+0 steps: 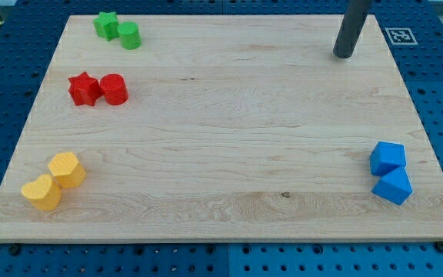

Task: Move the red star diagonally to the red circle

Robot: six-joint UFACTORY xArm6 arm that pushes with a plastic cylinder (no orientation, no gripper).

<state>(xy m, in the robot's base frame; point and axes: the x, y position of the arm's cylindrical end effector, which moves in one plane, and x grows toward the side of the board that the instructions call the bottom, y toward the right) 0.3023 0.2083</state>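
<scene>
The red star [84,88] lies near the board's left edge, touching the red circle [114,89] on its right side. My tip [344,55] rests on the board near the view's top right, far from both red blocks, with nothing touching it.
A green star [106,25] and a green cylinder [130,35] sit at the top left. Two yellow blocks [67,169] [41,192] sit at the bottom left. Two blue blocks [388,158] [392,186] sit at the right edge. The wooden board [229,131] lies on a blue pegboard.
</scene>
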